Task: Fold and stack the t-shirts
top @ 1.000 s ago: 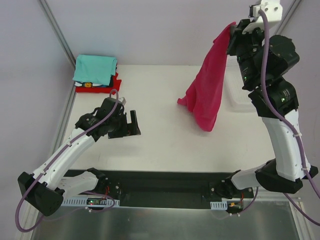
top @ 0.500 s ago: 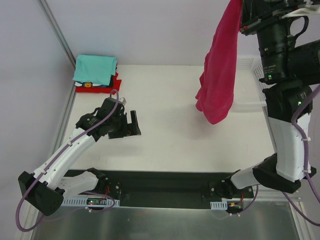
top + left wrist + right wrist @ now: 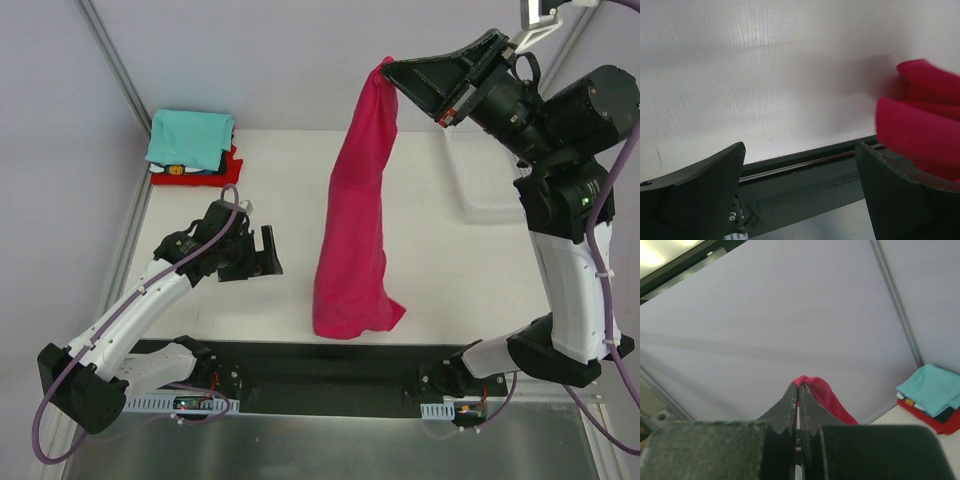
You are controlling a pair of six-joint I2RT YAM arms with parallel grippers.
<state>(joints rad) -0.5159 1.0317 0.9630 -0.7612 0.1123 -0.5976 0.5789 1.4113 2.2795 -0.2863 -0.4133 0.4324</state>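
Right gripper (image 3: pixel 387 67) is up high over the white table (image 3: pixel 290 180), jaws pinched together on one edge of the large magenta-pink cloth t-shirt (image 3: pixel 355 230). The right wrist view confirms it, with the fingers closed and a fold of cloth poking out at the tips. The shirt hangs as one long twisted column, its lower end free above the table near the front edge, so it isn't spread at all. Left gripper (image 3: pixel 262 250) sits low over the table just left of that lower end, jaws wide apart and holding nothing. In its own wrist view the pink cloth sits by the right finger (image 3: pixel 895 200); can't tell if it touches. The finished stack is at the far left corner, well apart from the arms: folded teal t-shirt (image 3: pixel 190 138) on top, folded red t-shirt (image 3: pixel 205 176) under it, and a dark layer in between that's too small to read. The white mesh plastic basket (image 3: pixel 490 175) is at far right. My read: this is the start of the fold for the pink shirt, lifted but not laid out. The next move calls for a second grip point: the left arm takes a hem corner or shoulder, then both arms pull apart and lay the shirt flat. Risk: with it grabbed mid-bunch, the shirt lands twisted.
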